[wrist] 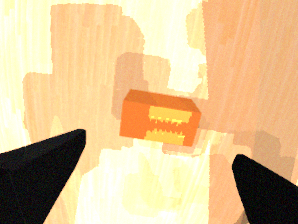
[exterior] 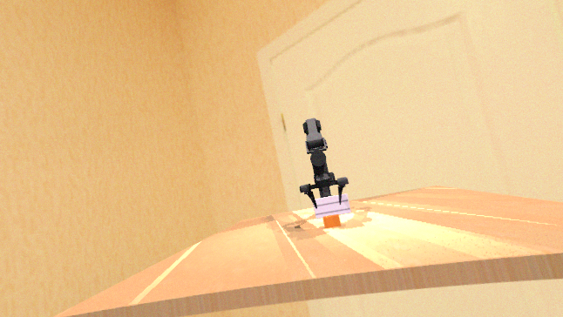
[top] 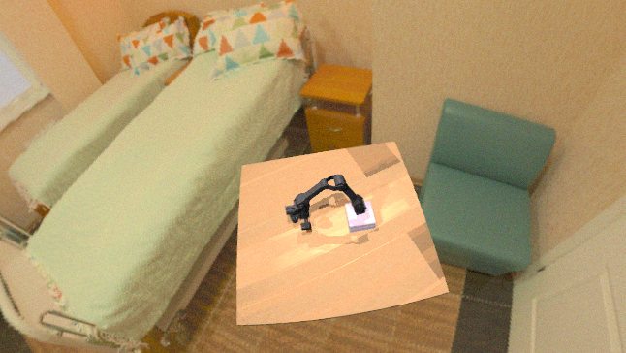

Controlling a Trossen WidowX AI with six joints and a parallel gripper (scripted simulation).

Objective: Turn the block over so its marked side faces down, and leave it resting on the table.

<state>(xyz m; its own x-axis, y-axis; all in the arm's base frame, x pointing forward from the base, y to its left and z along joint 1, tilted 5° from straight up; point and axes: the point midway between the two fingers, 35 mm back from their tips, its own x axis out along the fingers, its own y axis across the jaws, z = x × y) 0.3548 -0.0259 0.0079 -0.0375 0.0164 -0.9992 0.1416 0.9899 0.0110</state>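
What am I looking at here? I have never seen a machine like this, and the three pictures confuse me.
It is a small black robot arm standing on a wooden table in a bedroom. One picture looks down from above, one looks across the table from low at its edge, and one comes from a camera on the arm's wrist. The arm's hand ends in two dark fingers, which are spread wide and hold nothing. Below it, in the wrist view, lies a small orange block on the table. The pale lilac piece looks like the block the arm's base stands on, though I cannot be sure.
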